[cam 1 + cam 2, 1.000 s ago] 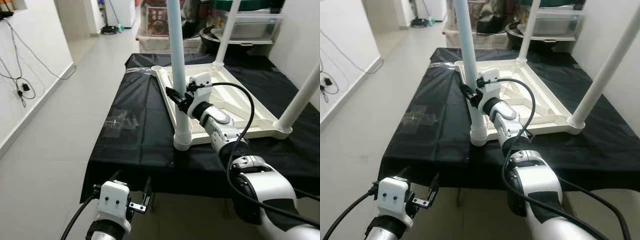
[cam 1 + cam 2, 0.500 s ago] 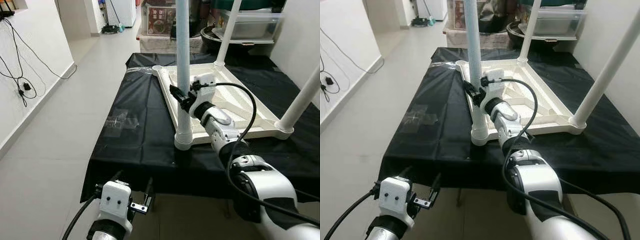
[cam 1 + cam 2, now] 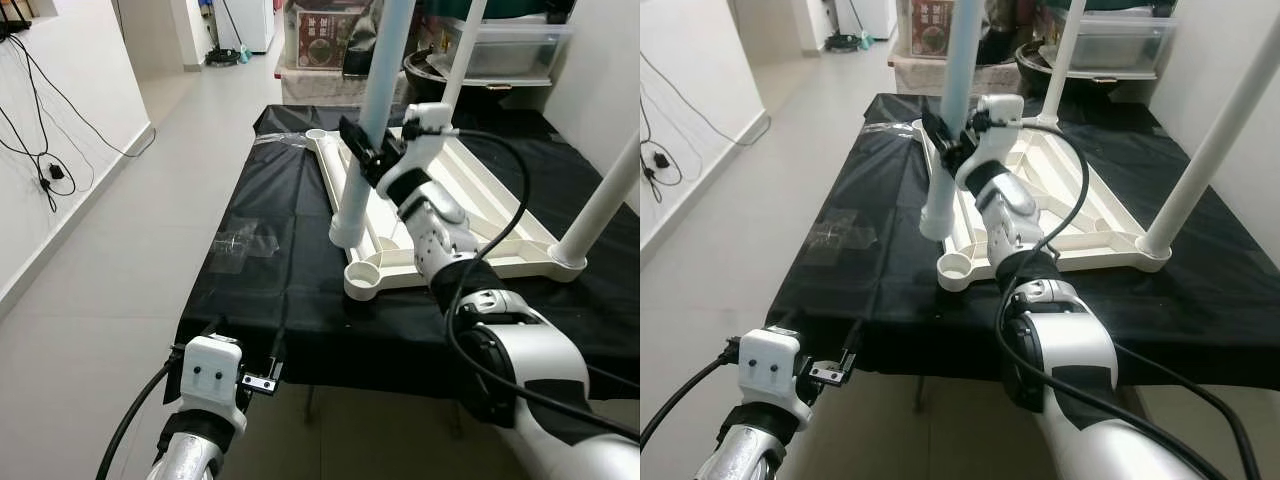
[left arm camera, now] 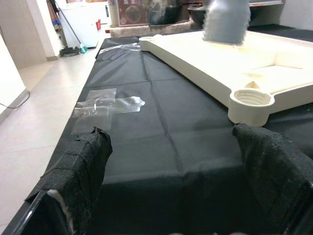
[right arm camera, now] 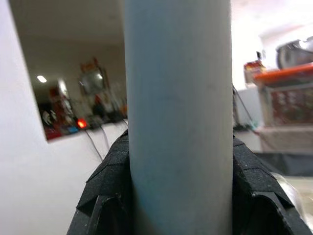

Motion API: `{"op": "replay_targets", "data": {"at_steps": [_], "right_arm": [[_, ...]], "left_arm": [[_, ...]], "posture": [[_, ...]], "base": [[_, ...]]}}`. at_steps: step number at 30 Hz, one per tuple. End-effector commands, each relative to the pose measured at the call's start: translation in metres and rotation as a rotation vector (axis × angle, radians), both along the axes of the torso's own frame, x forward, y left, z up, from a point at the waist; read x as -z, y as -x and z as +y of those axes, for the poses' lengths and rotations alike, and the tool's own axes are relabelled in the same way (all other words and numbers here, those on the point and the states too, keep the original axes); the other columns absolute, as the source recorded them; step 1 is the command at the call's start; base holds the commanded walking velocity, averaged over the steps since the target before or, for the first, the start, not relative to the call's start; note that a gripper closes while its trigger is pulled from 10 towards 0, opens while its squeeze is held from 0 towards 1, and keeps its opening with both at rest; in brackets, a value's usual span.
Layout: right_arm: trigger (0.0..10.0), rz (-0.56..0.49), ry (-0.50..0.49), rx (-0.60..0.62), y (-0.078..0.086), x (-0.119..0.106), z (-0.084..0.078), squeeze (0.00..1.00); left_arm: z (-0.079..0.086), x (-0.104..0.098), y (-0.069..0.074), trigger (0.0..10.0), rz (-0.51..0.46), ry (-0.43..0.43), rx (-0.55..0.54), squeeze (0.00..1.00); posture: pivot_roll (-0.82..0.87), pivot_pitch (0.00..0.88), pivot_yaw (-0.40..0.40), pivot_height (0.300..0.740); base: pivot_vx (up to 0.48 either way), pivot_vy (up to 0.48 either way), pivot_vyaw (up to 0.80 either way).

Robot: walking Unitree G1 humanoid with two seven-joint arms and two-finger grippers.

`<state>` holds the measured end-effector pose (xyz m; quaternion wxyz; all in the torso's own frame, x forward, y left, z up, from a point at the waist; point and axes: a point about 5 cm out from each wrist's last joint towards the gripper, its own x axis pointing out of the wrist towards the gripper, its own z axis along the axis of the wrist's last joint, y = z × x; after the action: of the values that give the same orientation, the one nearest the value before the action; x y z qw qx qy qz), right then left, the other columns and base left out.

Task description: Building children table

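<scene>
A white children's table top lies upside down on the black-draped table. Its near-left corner socket is an open, bare ring. My right gripper is shut on a pale blue-white table leg and holds it tilted. The leg's lower end hangs just above and to the left of that socket. In the right wrist view the leg sits between the black pads. My left gripper hangs open, holding nothing, above the table's front edge.
Two more white legs stand in the top, one at the far corner and one at the near right corner. Clear tape is stuck on the cloth to the left. Boxes and a shelf stand behind; open floor lies to the left.
The right gripper has lifted the leg out of the near-left corner socket and tilted it, its lower end swinging up and left. The left arm has shifted slightly left.
</scene>
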<state>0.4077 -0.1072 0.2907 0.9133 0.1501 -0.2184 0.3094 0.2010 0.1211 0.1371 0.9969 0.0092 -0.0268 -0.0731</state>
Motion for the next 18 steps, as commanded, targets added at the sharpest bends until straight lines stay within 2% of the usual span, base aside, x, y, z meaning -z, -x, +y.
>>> {"op": "replay_targets", "data": {"at_steps": [1, 3, 6, 8, 9, 13, 15, 16, 17, 18], "right_arm": [[0.0, -0.026, -0.03, -0.109, 0.005, -0.005, 0.008, 0.0], [0.0, -0.022, -0.055, -0.228, 0.01, -0.003, 0.017, 0.0], [0.0, -0.014, -0.065, -0.257, 0.011, -0.002, 0.018, 0.0], [0.0, 0.003, -0.09, -0.36, 0.016, 0.001, 0.025, 0.0], [0.0, 0.0, -0.086, -0.43, 0.021, 0.003, 0.03, 0.0], [0.0, -0.003, -0.082, -0.477, 0.024, 0.005, 0.033, 0.0], [0.0, 0.002, -0.054, -0.598, 0.035, 0.012, 0.043, 0.0], [0.0, 0.002, -0.054, -0.598, 0.035, 0.012, 0.043, 0.0], [0.0, 0.015, -0.039, -0.683, 0.044, 0.019, 0.051, 0.0], [0.0, 0.021, -0.036, -0.71, 0.048, 0.02, 0.053, 0.0]], "left_arm": [[0.001, 0.004, -0.001, 10.0, 0.025, -0.005, 0.004, 0.0], [0.002, 0.004, -0.001, 10.0, 0.027, -0.001, 0.01, 0.0], [0.003, 0.003, -0.002, 10.0, 0.027, 0.002, 0.011, 0.0], [0.007, -0.002, -0.006, 10.0, 0.032, 0.05, 0.029, 0.0], [0.008, -0.006, -0.009, 10.0, 0.033, 0.091, 0.059, 1.0], [0.008, -0.009, -0.01, 10.0, 0.032, 0.118, 0.082, 1.0], [0.007, -0.016, -0.012, 10.0, 0.032, 0.16, 0.16, 1.0], [0.007, -0.016, -0.012, 10.0, 0.032, 0.16, 0.16, 1.0], [0.006, -0.019, -0.014, 10.0, 0.039, 0.188, 0.213, 0.0], [0.006, -0.02, -0.014, 10.0, 0.043, 0.2, 0.232, 0.0]], "posture": [[0.1, 0.017, -0.016, 0.74], [0.1, 0.018, -0.017, 0.74], [0.1, 0.018, -0.017, 0.74], [0.11, 0.021, -0.018, 0.74], [0.11, 0.021, -0.018, 0.74], [0.11, 0.021, -0.018, 0.74], [0.11, 0.022, -0.017, 0.74], [0.11, 0.022, -0.017, 0.74], [0.11, 0.022, -0.016, 0.74], [0.11, 0.022, -0.016, 0.74]], "base": [[0.0, 0.0, 0.0], [0.0, 0.0, 0.0], [0.0, 0.0, 0.0], [0.0, 0.0, 0.0], [0.0, 0.0, 0.0], [0.0, 0.0, 0.0], [0.0, 0.0, 0.0], [0.0, 0.0, 0.0], [0.0, 0.0, 0.0], [0.0, 0.0, 0.0]]}}
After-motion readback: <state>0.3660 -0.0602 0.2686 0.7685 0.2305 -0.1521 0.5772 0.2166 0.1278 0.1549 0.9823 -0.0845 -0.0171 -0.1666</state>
